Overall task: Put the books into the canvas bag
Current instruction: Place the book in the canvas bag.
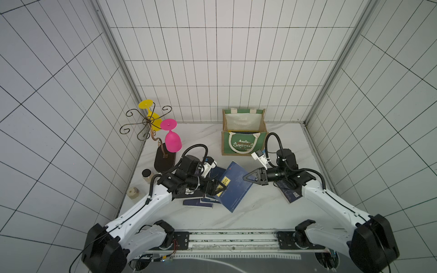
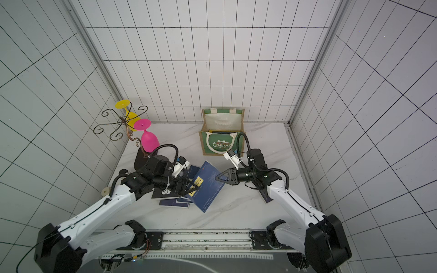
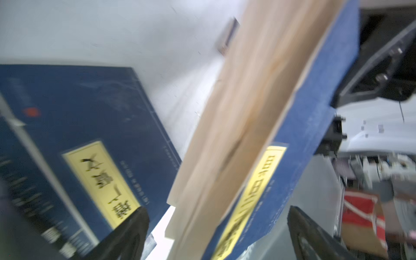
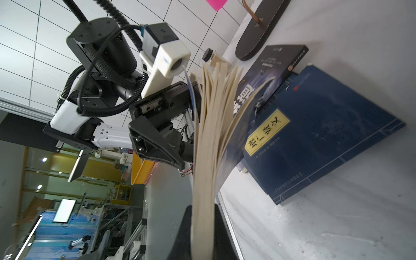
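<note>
A navy blue book (image 1: 235, 189) with a yellow label hangs tilted between my two grippers, above the table. My right gripper (image 1: 246, 177) is shut on its page edge (image 4: 203, 171), which fans out in the right wrist view, with the fingers (image 4: 222, 227) pressed on both sides. My left gripper (image 1: 218, 189) is open, and its fingers (image 3: 131, 231) stand wide on either side of the book's other edge (image 3: 247, 117). More navy books (image 1: 201, 202) lie stacked under the left arm, and one book (image 1: 290, 195) lies under the right arm. The canvas bag (image 1: 243, 144) stands open at the back.
A metal glass rack (image 1: 147, 121) with a pink glass (image 1: 172, 139) and a yellow glass (image 1: 151, 113) stands at the back left on a black oval base (image 1: 164, 160). Two small jars (image 1: 147, 175) sit by the left wall. The table's metal edge runs along the front.
</note>
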You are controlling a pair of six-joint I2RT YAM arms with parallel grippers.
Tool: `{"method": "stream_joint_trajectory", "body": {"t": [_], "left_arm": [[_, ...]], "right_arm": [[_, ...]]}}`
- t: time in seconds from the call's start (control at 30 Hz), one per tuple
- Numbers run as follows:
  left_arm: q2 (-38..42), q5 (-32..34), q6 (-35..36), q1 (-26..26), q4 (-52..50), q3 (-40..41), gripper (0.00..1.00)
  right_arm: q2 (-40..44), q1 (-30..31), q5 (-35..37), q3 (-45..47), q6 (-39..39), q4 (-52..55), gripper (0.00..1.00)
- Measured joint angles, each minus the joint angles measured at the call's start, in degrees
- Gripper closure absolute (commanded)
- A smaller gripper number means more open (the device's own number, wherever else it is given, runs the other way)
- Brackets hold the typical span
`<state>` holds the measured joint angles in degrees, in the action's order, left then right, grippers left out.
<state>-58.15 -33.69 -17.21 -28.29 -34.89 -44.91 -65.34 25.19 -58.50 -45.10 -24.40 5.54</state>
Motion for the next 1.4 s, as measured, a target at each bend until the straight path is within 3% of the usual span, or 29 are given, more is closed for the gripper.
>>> {"method": "stream_joint_trajectory", "body": {"t": [0.2,0.4,0.63,0.9,1.23,1.4], "left_arm": [[10.0,8.9,-1.7,7.9,0.0,0.0,0.03],[13.5,10.5,-1.5,8.5,-0.7,0.0,0.03],[14.4,10.3,-0.3,8.5,-2.6,-0.1,0.03],[14.8,10.2,-0.3,8.5,-2.4,-0.1,0.03],[12.3,10.1,-0.3,8.5,-2.1,0.0,0.03],[11.6,10.1,-0.3,8.5,-2.1,0.0,0.03]], "right_arm": [[-3.0,-1.4,4.7,-16.8,4.9,8.4,1.00],[-10.9,-3.7,10.0,-35.1,5.4,11.0,1.00],[-22.1,-10.7,20.4,-53.4,0.6,8.9,1.00],[-31.5,-16.0,28.7,-54.9,-5.2,7.8,1.00],[-35.0,-14.3,31.8,-53.8,-8.0,6.0,1.00],[-33.2,-10.8,34.9,-46.6,-8.8,2.8,1.00]]}}
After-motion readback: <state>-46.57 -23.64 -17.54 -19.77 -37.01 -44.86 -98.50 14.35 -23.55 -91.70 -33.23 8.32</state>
